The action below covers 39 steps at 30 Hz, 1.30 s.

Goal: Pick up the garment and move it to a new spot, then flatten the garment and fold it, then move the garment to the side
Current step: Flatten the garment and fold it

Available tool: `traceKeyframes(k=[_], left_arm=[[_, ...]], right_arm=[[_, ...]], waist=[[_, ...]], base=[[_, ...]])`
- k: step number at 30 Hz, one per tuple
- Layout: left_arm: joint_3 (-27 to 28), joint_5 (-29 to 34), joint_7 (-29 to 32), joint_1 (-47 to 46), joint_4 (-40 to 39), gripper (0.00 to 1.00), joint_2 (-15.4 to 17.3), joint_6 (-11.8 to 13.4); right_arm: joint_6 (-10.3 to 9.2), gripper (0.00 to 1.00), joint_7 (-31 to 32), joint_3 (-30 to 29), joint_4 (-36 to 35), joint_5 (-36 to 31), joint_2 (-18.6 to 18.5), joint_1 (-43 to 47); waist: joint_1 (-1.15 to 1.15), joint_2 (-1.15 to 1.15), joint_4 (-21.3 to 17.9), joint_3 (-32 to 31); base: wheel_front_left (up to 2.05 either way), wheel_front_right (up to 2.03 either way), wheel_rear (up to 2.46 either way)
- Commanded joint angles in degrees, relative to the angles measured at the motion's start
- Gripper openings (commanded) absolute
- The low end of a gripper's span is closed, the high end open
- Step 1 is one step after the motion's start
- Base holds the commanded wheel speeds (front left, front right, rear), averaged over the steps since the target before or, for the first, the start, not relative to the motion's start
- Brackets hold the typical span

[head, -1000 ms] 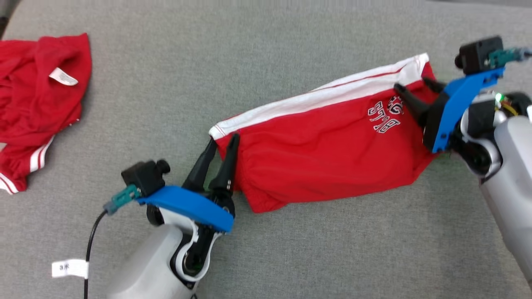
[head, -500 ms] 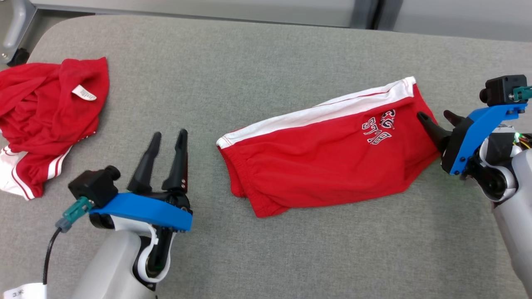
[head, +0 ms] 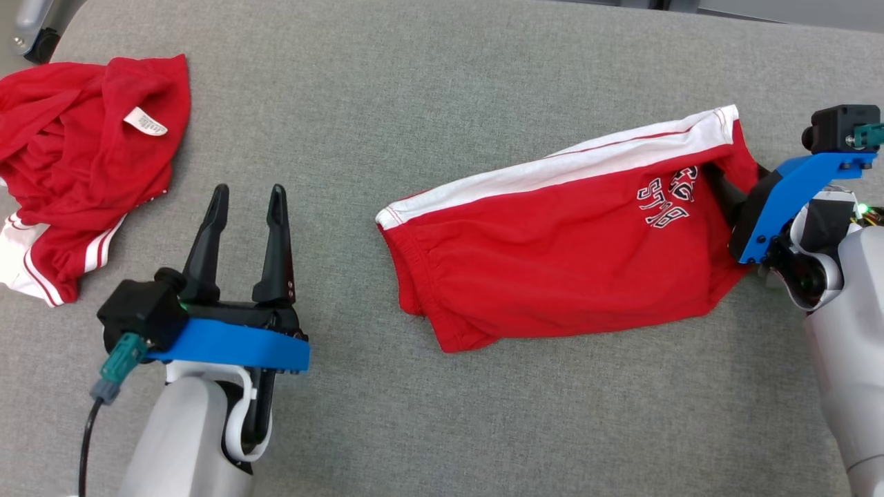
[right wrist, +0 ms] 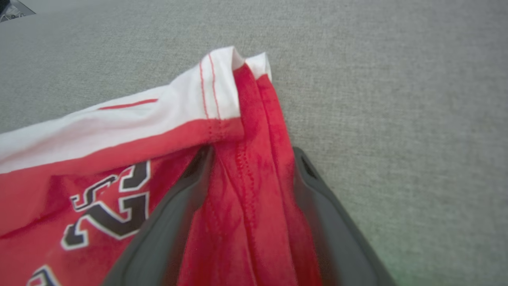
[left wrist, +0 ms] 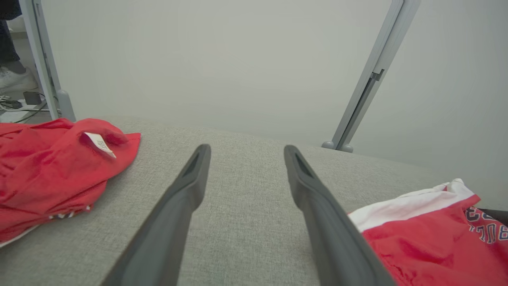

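Shorts, red with a white side stripe and a dark print, lie flat on the grey pad, right of centre in your head view, slanting up to the right. Your right gripper is at their right end, fingers spread wide with a red hem fold lying loose between them; one finger is over the printed cloth, the other along the cloth's edge by bare pad. Your left gripper is spread too and holds nothing. It is over bare pad, well apart from the shorts, between them and a second red garment. That one is crumpled at the pad's far left, white tag up, white-striped hem nearest you. Pad is plain grey weave with a rounded corner. Past it your left wrist view gives a pale wall, grey frame posts, and at far left a white shoe with cables on the floor.
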Motion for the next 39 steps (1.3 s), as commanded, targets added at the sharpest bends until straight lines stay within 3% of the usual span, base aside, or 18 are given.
traceKeyframes(k=[1, 2, 3, 4, 11, 17, 26, 32, 39], left_arm=[[0.26, 0.50, -0.26, 0.75, -0.34, 1.00, -0.25, -0.44], [0.13, 0.73, -0.26, 1.10, -0.67, 1.00, -0.35, -0.47], [-0.04, 0.91, -0.27, 1.38, -0.94, 1.00, -0.35, -0.44], [-0.12, 0.98, -0.27, 1.66, -1.13, 1.00, -0.28, -0.44], [-0.61, 0.58, -0.28, 3.81, -1.99, 1.00, 0.94, -0.47], [-0.33, 0.18, -0.28, 5.56, -2.36, 1.00, 1.35, -0.48], [-1.22, 0.37, -0.28, 7.11, -1.89, 1.00, 1.85, -0.48], [-2.57, 0.42, -0.27, 7.05, -1.26, 1.00, 2.24, -0.48], [-3.19, 0.04, -0.28, 7.20, -1.35, 1.00, 2.72, -0.48]], right_arm=[[-0.10, 1.00, 1.07, -0.03, 2.30, -1.04, 0.83, 1.83], [-0.10, 1.00, 1.60, -0.13, 2.78, -1.65, 1.42, 2.06], [-0.09, 0.75, 1.80, -0.29, 2.99, -2.07, 2.06, 2.34], [-0.05, 0.00, 1.37, -0.33, 2.83, -2.71, 2.36, 2.65], [-0.04, 0.00, -3.11, -2.35, -1.46, -2.10, 3.71, 5.88], [-0.05, 0.00, -5.78, -5.77, -7.04, -2.72, 1.85, 10.04], [-0.04, 0.00, -2.67, -13.84, -15.75, -9.95, -0.28, 14.41], [-0.04, 0.00, 3.97, -15.99, -22.56, -14.95, 4.25, 16.47], [-0.04, 0.00, 8.74, -7.76, -28.47, -15.06, 9.73, 16.78]], waist=[[0.01, 0.00, -0.02, 0.03], [0.01, 0.00, -0.05, 0.00], [0.01, 0.00, -0.11, -0.06], [0.01, 0.00, -0.21, -0.18], [0.01, 0.00, -1.93, -2.59], [0.01, 0.00, -4.53, -5.48], [0.01, 0.00, -6.41, -8.44], [0.01, 0.00, -6.12, -10.11], [0.01, 0.00, -5.41, -10.69]], base=[[0.00, 0.00, 0.00], [0.00, 0.00, 0.00], [0.00, 0.00, 0.00], [0.00, 0.00, 0.00], [0.00, 0.00, 0.00], [0.00, 0.00, 0.00], [0.00, 0.00, 0.00], [0.00, 0.00, 0.00], [0.00, 0.00, 0.00]])
